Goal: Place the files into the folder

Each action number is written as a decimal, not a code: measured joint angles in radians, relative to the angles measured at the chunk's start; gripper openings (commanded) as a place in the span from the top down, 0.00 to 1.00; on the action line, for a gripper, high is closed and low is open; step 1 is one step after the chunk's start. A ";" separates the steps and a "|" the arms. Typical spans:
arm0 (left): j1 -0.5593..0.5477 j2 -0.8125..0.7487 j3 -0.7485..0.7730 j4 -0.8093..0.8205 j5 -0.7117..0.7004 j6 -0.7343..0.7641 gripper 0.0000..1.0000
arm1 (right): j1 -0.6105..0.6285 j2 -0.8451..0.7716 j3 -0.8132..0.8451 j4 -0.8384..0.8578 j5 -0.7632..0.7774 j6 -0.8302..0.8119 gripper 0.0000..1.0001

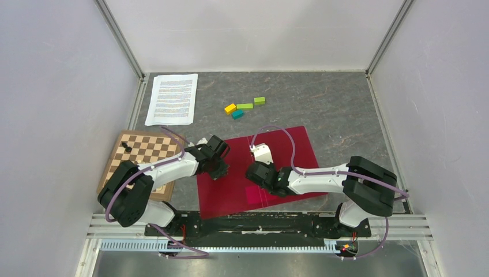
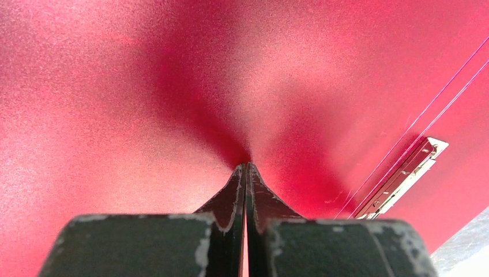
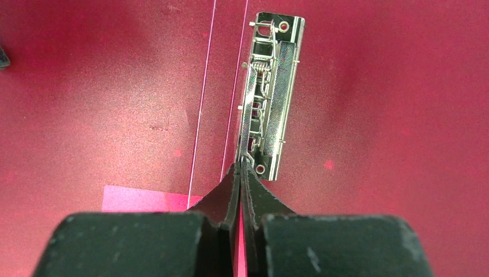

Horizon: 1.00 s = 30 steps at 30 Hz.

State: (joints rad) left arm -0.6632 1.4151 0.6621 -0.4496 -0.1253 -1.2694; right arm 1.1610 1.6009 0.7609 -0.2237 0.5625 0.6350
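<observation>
The red folder (image 1: 288, 150) lies open on the table in front of both arms. Its metal clip (image 3: 270, 92) sits right of the spine lines and also shows in the left wrist view (image 2: 403, 176). My left gripper (image 1: 218, 171) is shut, its tips (image 2: 247, 167) down against the folder's left inner cover (image 2: 115, 104). My right gripper (image 1: 258, 168) is shut, its tips (image 3: 240, 165) at the near end of the clip; I cannot tell whether they pinch its wire. The files (image 1: 172, 98), printed white sheets, lie flat at the far left, apart from both grippers.
A wooden chessboard (image 1: 144, 156) with a black piece (image 1: 127, 148) lies under the left arm, beside the folder's left edge. Yellow (image 1: 230, 108), green (image 1: 244, 106), green (image 1: 259, 100) and teal (image 1: 237, 114) blocks lie beyond the folder. Walls enclose the table on three sides.
</observation>
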 measured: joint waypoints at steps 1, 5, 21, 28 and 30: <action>0.003 0.001 0.002 -0.002 0.004 0.000 0.98 | -0.003 0.002 0.000 0.002 0.000 0.000 1.00; 0.018 0.005 0.009 -0.010 0.024 0.000 0.98 | -0.015 0.002 0.001 0.006 -0.004 0.000 1.00; 0.053 0.034 0.038 -0.045 0.072 0.000 0.98 | -0.053 -0.044 0.024 -0.032 -0.060 -0.012 1.00; 0.057 0.040 0.051 -0.067 0.075 0.006 0.98 | -0.062 -0.044 0.043 -0.061 -0.061 -0.027 1.00; 0.058 0.043 0.058 -0.077 0.075 0.024 0.98 | -0.066 -0.046 0.052 -0.073 -0.061 -0.034 1.00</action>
State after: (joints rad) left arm -0.6052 1.4582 0.7200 -0.5266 -0.0505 -1.2453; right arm 1.0950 1.5547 0.8131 -0.2966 0.5018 0.6014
